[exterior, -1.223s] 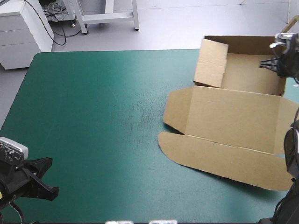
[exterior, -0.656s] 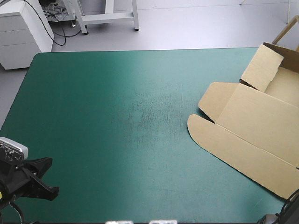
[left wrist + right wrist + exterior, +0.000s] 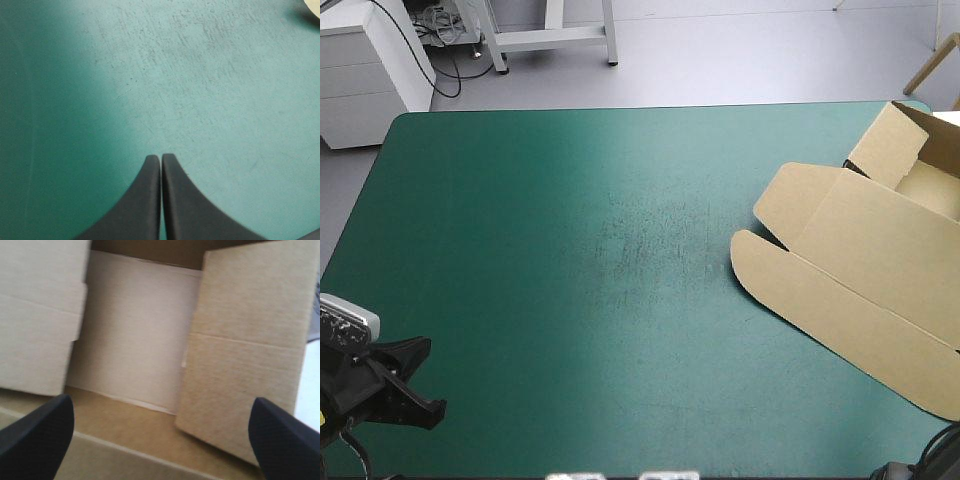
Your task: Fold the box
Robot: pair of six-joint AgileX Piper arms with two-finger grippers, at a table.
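The brown box (image 3: pixel 865 250) lies at the table's right side, turned at an angle, and runs past the right edge of the high view. Its lid and rounded flaps lie flat toward the table's middle. One side wall (image 3: pixel 890 145) stands raised at the far end. In the right wrist view my right gripper (image 3: pixel 161 401) is open, its fingers wide apart well above the tray floor (image 3: pixel 132 330), with raised flaps (image 3: pixel 245 345) on either side. My left gripper (image 3: pixel 425 410) rests at the near left corner. It is shut on nothing (image 3: pixel 161 157).
The teal-green cover (image 3: pixel 570 250) stretches from the left gripper to the box. A pale corner of the box (image 3: pixel 312 4) shows far ahead of the left gripper. The table's far right corner (image 3: pixel 910 103) lies just beyond the box.
The box has slid to the right and turned, partly leaving the high view. The right gripper, earlier at the box's far right wall, has left the high view. The left arm has not moved.
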